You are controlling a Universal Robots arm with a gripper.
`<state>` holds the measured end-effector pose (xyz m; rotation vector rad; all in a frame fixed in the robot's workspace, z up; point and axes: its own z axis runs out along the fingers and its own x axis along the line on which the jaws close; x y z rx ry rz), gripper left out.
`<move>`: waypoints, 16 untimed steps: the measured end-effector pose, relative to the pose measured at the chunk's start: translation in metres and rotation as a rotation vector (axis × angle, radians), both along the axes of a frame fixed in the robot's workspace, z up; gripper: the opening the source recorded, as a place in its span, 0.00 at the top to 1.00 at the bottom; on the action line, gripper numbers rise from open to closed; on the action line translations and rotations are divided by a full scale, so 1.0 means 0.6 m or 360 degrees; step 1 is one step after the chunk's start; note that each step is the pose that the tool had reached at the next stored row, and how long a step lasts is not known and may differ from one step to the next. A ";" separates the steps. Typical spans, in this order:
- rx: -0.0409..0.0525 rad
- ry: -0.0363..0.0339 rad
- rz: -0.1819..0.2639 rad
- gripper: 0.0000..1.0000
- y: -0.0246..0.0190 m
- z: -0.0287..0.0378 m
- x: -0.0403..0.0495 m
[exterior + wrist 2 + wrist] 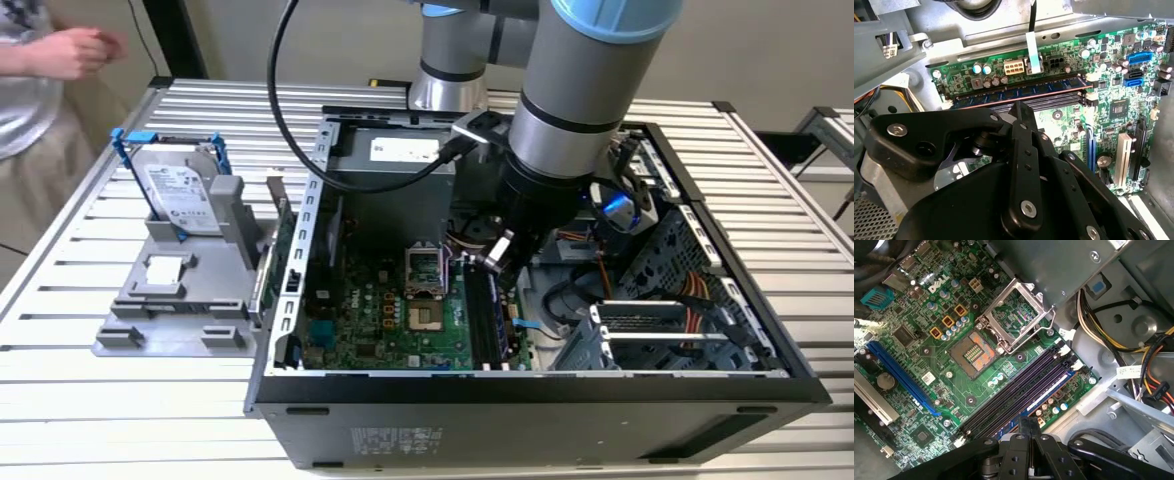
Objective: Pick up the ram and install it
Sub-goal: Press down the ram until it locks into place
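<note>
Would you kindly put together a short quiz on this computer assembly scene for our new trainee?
1. True or false: the hard drive lies inside the computer case.
2. The tool hovers nearest to: A the memory slots; B the hard drive; C a screwdriver.
3. Fill in: the processor socket's retaining frame stands ___ (open/shut).
Key: 1 false, it stands in the grey holder outside; 2 A; 3 open.

Open computer case (534, 395) centre frame on slatted metal table (80, 400); green motherboard (387, 320) inside. Hard drive (176, 195) upright in grey fixture (174, 310), left. Person's hand (74, 50) upper left.
</note>
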<state>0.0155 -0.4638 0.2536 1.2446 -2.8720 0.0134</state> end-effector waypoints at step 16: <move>0.0000 0.0000 0.0099 1.00 0.0000 0.000 0.000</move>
